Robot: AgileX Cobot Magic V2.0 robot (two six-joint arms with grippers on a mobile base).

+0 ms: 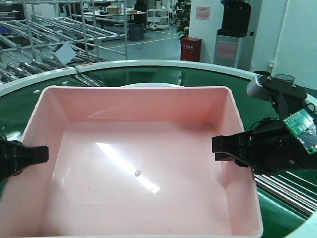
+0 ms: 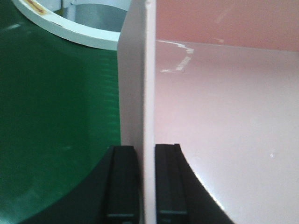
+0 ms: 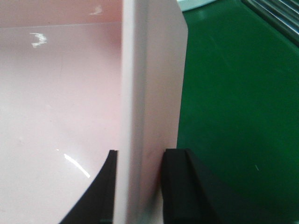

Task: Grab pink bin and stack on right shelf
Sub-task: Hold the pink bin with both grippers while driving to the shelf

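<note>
- Front view: the pink bin (image 1: 138,148) lies open side up over the green belt (image 1: 20,106). Its long axis seems to run side to side, from left gripper (image 1: 37,154) to right gripper (image 1: 223,148). The grasp looks made. Next comes a level, matched carry toward the right shelf, which is not in view.
- Left wrist: fingers (image 2: 122,182) pinch the bin's left wall.
- Right wrist: fingers (image 3: 180,186) clamp its right wall.

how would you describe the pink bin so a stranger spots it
Over the curved green belt in the foreground is the pink bin, its side walls pinched by the left gripper and right gripper. It is wide, shallow and the only pale pink thing there.
</note>
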